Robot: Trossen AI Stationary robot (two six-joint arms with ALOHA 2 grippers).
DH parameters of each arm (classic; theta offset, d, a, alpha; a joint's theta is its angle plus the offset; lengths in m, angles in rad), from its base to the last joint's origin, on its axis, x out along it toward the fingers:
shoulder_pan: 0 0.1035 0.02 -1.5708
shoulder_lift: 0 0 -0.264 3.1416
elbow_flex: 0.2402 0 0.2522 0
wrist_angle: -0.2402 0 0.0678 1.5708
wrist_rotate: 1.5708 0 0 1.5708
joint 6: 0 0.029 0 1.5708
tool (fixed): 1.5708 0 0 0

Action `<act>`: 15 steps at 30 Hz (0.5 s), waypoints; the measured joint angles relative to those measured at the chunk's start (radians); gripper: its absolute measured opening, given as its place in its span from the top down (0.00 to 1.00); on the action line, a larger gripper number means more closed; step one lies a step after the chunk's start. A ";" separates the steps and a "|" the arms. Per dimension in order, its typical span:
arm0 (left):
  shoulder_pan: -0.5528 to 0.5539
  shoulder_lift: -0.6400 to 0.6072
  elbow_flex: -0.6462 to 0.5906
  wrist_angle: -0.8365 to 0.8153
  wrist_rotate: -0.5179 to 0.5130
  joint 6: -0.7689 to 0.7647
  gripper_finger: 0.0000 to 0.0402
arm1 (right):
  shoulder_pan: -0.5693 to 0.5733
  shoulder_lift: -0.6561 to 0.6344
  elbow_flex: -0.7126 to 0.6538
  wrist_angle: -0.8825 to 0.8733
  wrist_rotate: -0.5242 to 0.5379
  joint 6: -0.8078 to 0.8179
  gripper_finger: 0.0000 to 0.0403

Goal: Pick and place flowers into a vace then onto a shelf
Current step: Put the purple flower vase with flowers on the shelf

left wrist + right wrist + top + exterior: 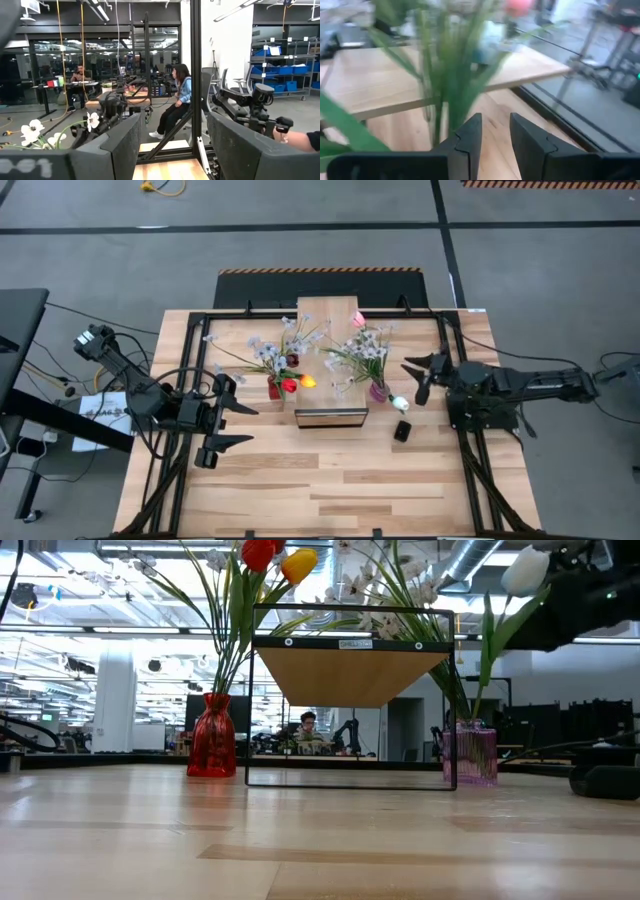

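Two vases stand on the slatted table, on either side of the shelf (330, 320) (350, 675). The red vase (274, 389) (211, 737) holds a red tulip (258, 552), a yellow tulip (308, 381) and pale blossom sprays. The purple vase (378, 391) (476, 753) holds sprays, a pink tulip (358, 319) and a white tulip (400, 402) (525, 570) that leans toward the right arm. My right gripper (417, 380) (496, 145) is open just right of that bunch, and nothing shows between its fingers. My left gripper (240, 425) (174, 145) waits open, left of the red vase.
A small black object (402, 430) (605, 780) lies on the table near the purple vase, in front of the right arm. Black frame rails run along both table sides. Bare wood spreads across the near half. People sit in the room beyond.
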 joint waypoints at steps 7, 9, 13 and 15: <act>0.000 0.000 0.000 -0.015 -0.001 -0.008 0.46 | 0.048 -0.055 0.008 -0.180 0.034 0.203 0.65; 0.000 0.000 0.000 -0.016 -0.001 -0.010 0.46 | 0.067 -0.056 0.008 -0.183 0.037 0.241 0.58; 0.000 0.000 0.000 -0.040 -0.001 -0.025 0.46 | 0.098 -0.033 0.008 -0.232 0.036 0.381 0.44; 0.000 0.000 0.000 -0.051 -0.001 -0.033 0.46 | 0.122 -0.016 0.008 -0.260 0.033 0.436 0.39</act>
